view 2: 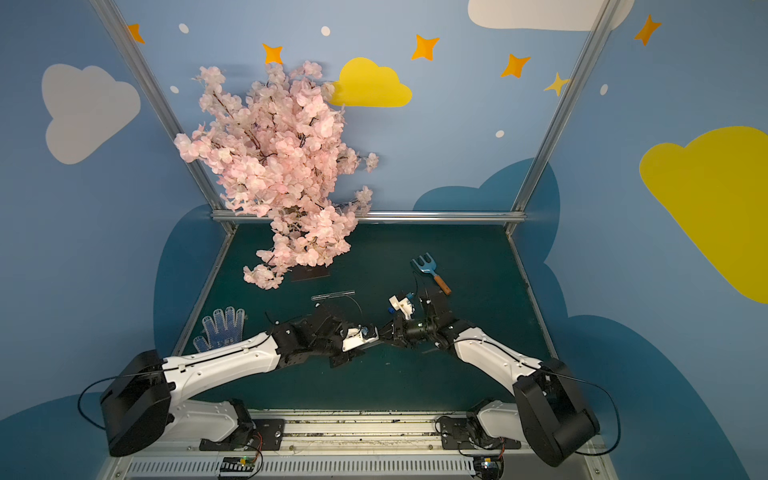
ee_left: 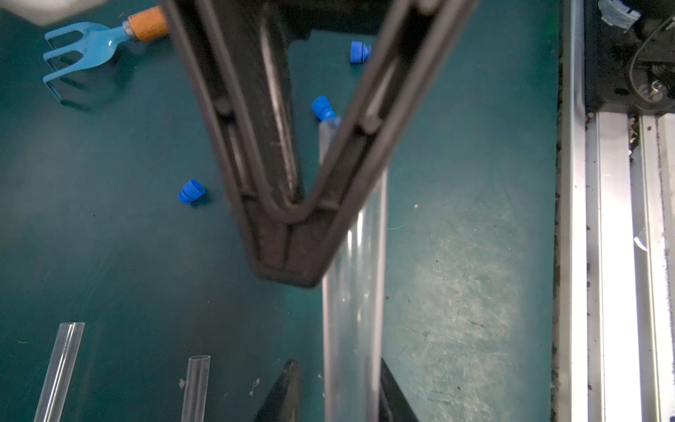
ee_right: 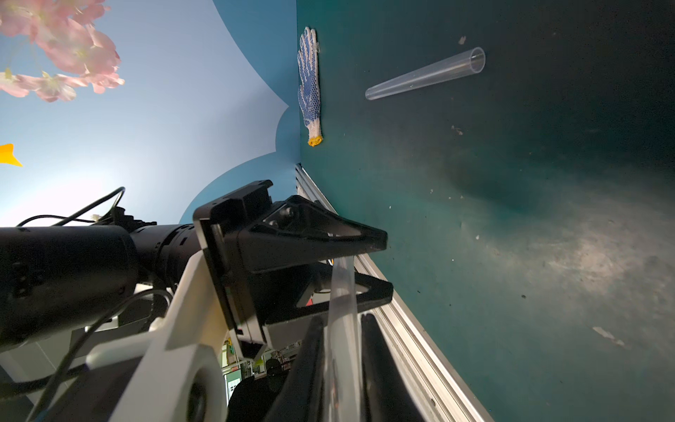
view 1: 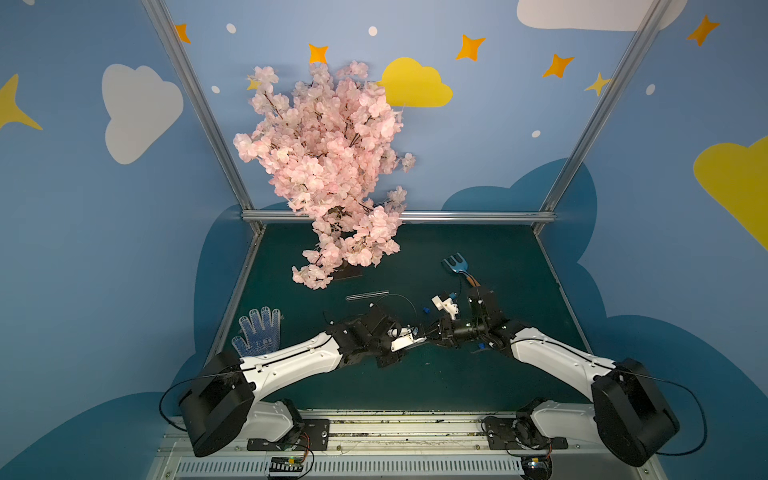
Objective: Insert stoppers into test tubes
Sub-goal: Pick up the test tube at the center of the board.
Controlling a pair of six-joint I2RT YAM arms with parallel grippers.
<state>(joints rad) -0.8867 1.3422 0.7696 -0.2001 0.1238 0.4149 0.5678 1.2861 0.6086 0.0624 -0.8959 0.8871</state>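
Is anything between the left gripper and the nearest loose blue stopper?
Nothing visible: bare green mat lies between the left gripper and that small blue plug-shaped stopper; the right gripper, gripping a clear plastic tube, hangs beside.

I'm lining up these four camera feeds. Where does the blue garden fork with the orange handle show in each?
In a top view: garden fork lies right of centre, beyond the right gripper, handle end hidden.
In a top view: garden fork again there, whole handle showing.
Left wrist: garden fork, its handle running behind the right gripper.
Right wrist: not in it.
Shared landmark: the right gripper, in all four.
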